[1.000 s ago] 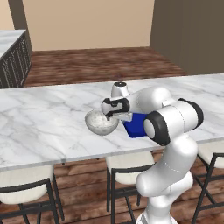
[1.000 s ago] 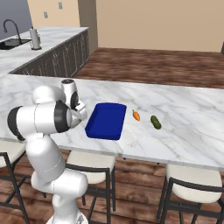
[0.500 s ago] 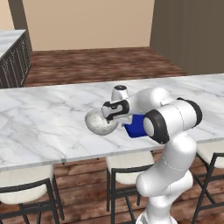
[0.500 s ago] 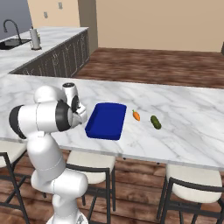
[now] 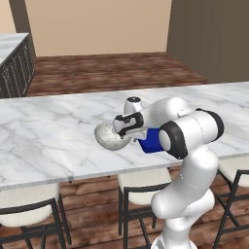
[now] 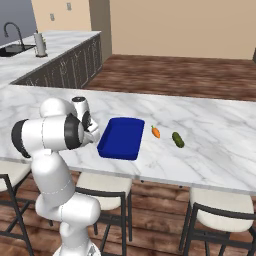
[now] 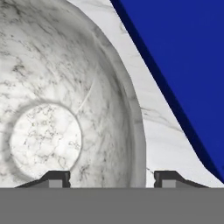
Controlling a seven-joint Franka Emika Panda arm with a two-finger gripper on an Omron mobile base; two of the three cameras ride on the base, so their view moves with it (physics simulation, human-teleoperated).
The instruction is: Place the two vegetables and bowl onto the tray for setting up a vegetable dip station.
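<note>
We straddle the bowl's [image 7: 65, 109] rim near the table's front edge, fingers [image 7: 54, 177] apart, ungripped. It looks heavy, rigid, slick: pinch the wall.

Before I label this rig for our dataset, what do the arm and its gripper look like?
The arm is glossy white, built of rounded, bulbous links with dark bands at the joints. The gripper is a dark block on a white wrist, ending in two small dark fingertips. No cables or markings are visible.

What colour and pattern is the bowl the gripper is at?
The bowl is grey-white with a veined, speckled stone look, clearest in the hand view.
</note>
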